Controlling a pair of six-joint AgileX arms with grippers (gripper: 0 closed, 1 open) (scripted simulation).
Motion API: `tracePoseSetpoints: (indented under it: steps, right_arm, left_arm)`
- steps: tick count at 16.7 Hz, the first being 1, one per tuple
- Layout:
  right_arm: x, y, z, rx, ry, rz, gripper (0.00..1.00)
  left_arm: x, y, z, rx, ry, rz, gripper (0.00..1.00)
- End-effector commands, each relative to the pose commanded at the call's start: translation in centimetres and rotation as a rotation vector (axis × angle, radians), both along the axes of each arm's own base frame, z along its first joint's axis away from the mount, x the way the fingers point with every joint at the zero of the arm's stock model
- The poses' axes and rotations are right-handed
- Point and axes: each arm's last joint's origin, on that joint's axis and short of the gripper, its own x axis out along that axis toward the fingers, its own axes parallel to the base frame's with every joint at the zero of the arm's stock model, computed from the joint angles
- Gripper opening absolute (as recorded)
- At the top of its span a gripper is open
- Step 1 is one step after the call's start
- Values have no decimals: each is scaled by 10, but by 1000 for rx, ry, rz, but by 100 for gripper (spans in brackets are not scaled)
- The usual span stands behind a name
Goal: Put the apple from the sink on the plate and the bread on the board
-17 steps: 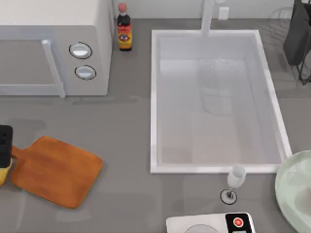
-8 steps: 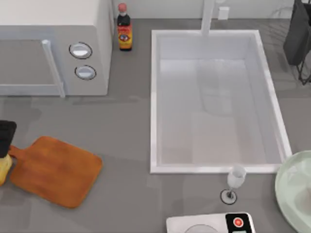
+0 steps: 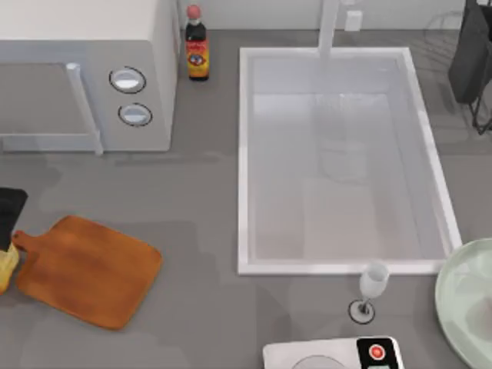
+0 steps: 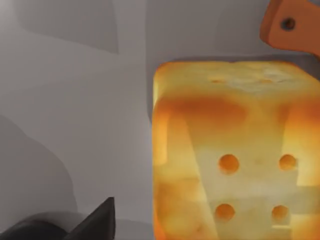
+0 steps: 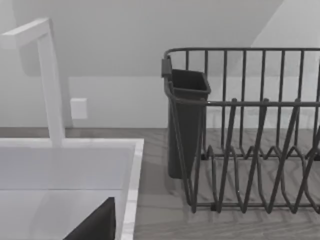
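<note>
Our left gripper (image 3: 6, 219) does not yet hold the golden-yellow cube-shaped bread (image 4: 235, 150) left of the orange-brown wooden board (image 3: 88, 270). We cannot tell our right jaws' state. Released here, the bread could miss the board.

You're looking at a board (image 3: 88, 270) of orange-brown wood with a smooth, faintly streaked matt face, lying on a matt grey countertop (image 3: 196, 200). The bread (image 4: 235, 150) has a soft, porous-looking golden crust, toasted darker along its edges, and the sink (image 3: 244, 154) is smooth white with a slight sheen. Your dish rack (image 5: 250, 130) is thin dark wire, the plate (image 3: 461, 296) a smooth pale-green glaze, and the wine glass (image 3: 373, 280) clear glass.
</note>
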Motion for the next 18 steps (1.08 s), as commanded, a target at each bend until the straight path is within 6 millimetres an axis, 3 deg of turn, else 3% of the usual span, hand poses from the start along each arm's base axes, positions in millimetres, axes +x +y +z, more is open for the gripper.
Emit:
tracePoseSetpoints:
  steps: [5,13,18]
  right_arm:
    - [0,0,0,0,0,0,100]
    - [0,0,0,0,0,0,100]
    - [0,0,0,0,0,0,100]
  left_arm:
    - [0,-1,-1,0,-1,-3,100]
    - [1,0,-65,1,-5,0,100]
    - [0,0,-70,0,0,0,100]
